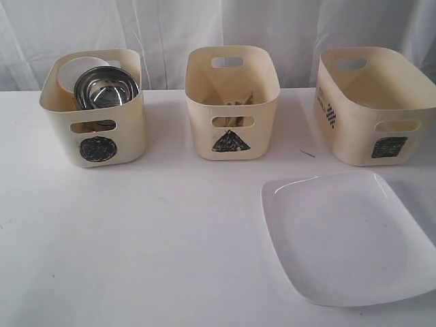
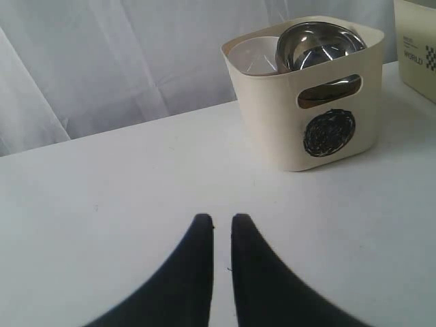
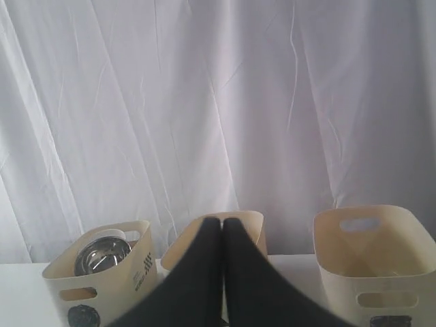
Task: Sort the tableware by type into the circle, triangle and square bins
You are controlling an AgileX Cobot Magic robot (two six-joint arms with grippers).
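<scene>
Step in hand: judged to be the plate (image 1: 347, 238), the only piece lying outside a bin; bound for the square bin (image 1: 354, 136).
Left gripper (image 2: 221, 221): clenched, empty, only a thin slit between the fingers, low over the bare table (image 1: 136, 259); circle bin (image 2: 272, 129) ahead and off to one side.
Right gripper (image 3: 222, 223): clenched, empty, held high and facing all three bins; triangle bin ahead of it.
Plate, place: flat on the table, face up, just in front of the square bin, apart from it; out of both wrist views, so likely below the right gripper's line of sight.
Plate, heading: square with rounded corners, so no true long axis, the diagonals being longest; turned a little, far edge towards the square bin, one corner towards the triangle bin (image 1: 204, 129).
Doing it well: open the right gripper wide first; come down at a raised rim, since a flat plate offers no grip from straight above; pinch the rim firmly, as glazed ware probably slips; tilt onto an edge before lowering, because the plate looks about as wide as the bin mouth.
Risk: scraping or shoving the bin.
Already sorted: steel bowl (image 1: 105, 92) and white bowl (image 1: 71, 71) in the circle bin, chopsticks (image 1: 238, 101) in the triangle bin.
</scene>
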